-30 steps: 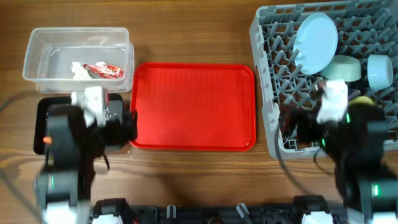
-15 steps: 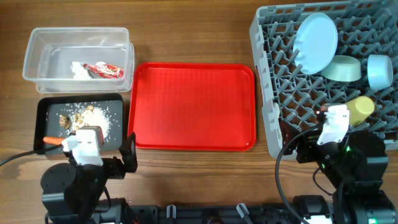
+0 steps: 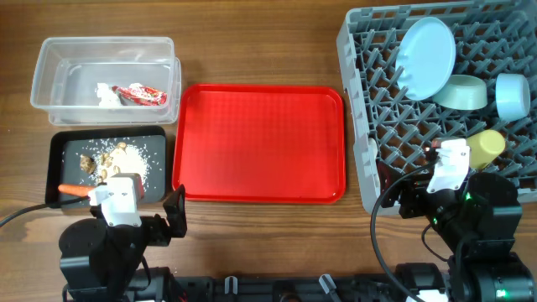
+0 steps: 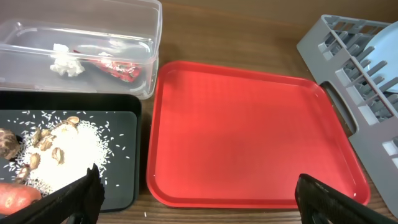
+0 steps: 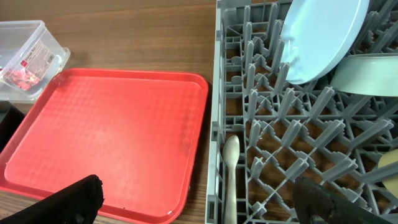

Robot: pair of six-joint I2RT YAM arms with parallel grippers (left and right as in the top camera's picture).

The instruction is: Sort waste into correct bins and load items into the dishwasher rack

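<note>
The clear tub (image 3: pixel 105 42) holds the red wrapper (image 3: pixel 141 95) and the white tissue (image 3: pixel 105 94). The black tray (image 3: pixel 67 147) holds rice scraps (image 3: pixel 132 155), a brownish lump (image 3: pixel 87 162) and the carrot (image 3: pixel 71 190). The grey rack (image 3: pixel 369 50) holds the blue plate (image 3: pixel 426 59), green bowl (image 3: pixel 464 92), light blue bowl (image 3: pixel 512 95), yellow cup (image 3: pixel 487 147) and white spoon (image 5: pixel 230 174). My left gripper (image 4: pixel 199 205) is open and empty at the table's front, before the black tray. My right gripper (image 5: pixel 202 205) is open and empty over the rack's front left corner.
The red serving tray (image 3: pixel 260 143) lies bare between the bins and the rack. It also shows in the left wrist view (image 4: pixel 249 124) and the right wrist view (image 5: pixel 112 130). Wooden table (image 3: pixel 252 50) lies behind it.
Both arms have drawn back toward the front edge. The left arm has come off the black tray and the right arm is still over the rack's front.
</note>
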